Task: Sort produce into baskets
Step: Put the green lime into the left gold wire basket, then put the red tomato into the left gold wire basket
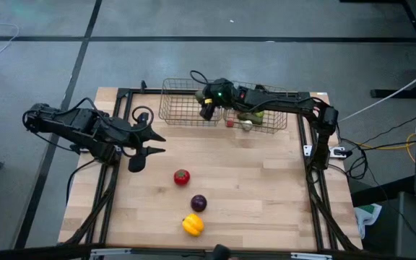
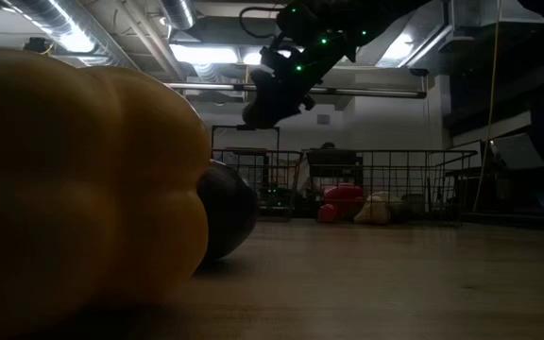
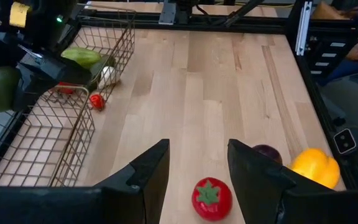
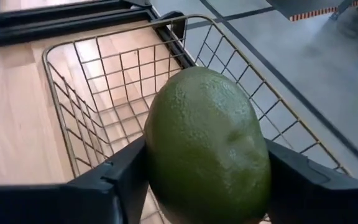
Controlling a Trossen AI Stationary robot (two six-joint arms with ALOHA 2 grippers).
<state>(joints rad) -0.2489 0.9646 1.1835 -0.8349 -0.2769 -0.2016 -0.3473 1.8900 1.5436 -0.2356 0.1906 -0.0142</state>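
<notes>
right pincer (image 4: 207, 186) clamped on green fruit (image 4: 207, 149) above empty basket (image 1: 183, 108): lower inside before releasing; left pincer (image 3: 197, 171) open

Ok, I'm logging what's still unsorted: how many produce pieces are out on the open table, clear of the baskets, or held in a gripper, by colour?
Red: 1, tomato
Purple: 1, ball
Yellow: 1, pepper
Green: 1, fruit held in the right gripper over a basket
Total: 4
</notes>
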